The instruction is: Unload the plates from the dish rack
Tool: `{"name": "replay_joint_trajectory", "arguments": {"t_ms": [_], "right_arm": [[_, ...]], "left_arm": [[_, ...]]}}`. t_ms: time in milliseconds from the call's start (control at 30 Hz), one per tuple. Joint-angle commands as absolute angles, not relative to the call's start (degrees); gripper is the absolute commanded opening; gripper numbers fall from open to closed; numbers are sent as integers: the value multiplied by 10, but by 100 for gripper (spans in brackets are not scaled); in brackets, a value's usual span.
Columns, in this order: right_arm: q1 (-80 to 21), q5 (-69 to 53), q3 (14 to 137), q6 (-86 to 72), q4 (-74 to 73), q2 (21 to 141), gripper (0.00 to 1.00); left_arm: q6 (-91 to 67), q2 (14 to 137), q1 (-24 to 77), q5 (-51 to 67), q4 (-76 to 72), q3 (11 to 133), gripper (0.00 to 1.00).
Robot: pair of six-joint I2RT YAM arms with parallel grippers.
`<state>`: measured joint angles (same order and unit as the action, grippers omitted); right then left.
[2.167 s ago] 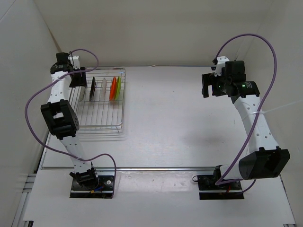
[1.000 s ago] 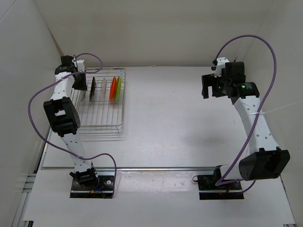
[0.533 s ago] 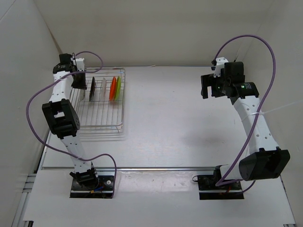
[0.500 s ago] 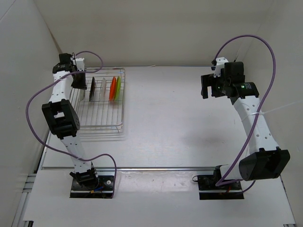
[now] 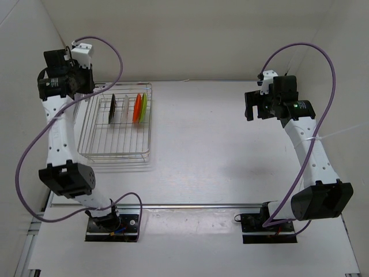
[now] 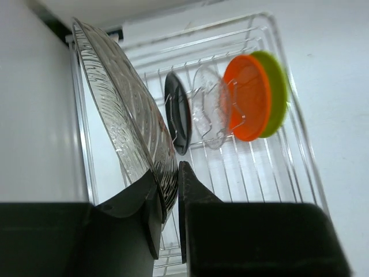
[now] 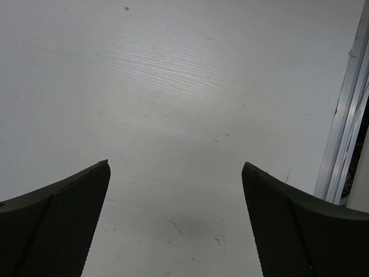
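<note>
My left gripper point(image 6: 170, 173) is shut on the rim of a clear ribbed plate point(image 6: 124, 115), held upright above the left end of the dish rack point(image 6: 288, 86). Still standing on edge in the rack are a black plate point(image 6: 177, 112), a smaller clear plate point(image 6: 209, 107), an orange plate point(image 6: 248, 95) and a lime green plate point(image 6: 275, 86). From the top view, the left gripper point(image 5: 86, 85) hangs high over the rack's far left corner, with the rack point(image 5: 115, 152) below it. My right gripper point(image 5: 251, 105) is open over bare table on the right, nothing between its fingers point(image 7: 69, 202).
White walls close in on the left and behind the rack. A metal rail point(image 7: 346, 115) runs along the table's back edge, near the right gripper. The rack's near half point(image 5: 115, 135) holds no plates.
The left arm has risen and swung up and to the left, lifting the clear ribbed plate out of the rack's left end. The right arm has not moved.
</note>
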<state>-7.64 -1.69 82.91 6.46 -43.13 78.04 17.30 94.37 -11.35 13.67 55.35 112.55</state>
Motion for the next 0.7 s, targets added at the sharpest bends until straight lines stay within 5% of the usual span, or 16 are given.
{"name": "replay_joint_trajectory", "arguments": {"t_ms": [0,100,200,500,667], "right_arm": [[-79,-29,851,65,-422,774,98],[-79,-65,862,60,-422,769,98],[-79,-127,884,48,-434,764,98],[-47,-293,959,-2,-449,769,98],[-41,-360,979,14,-449,764,96]], "left_arm": [[213,887,-85,189,565,1114,12],[242,861,-35,158,560,1086,12],[282,832,125,35,534,1044,12],[489,853,496,-514,322,822,12],[621,847,629,-568,201,711,12]]}}
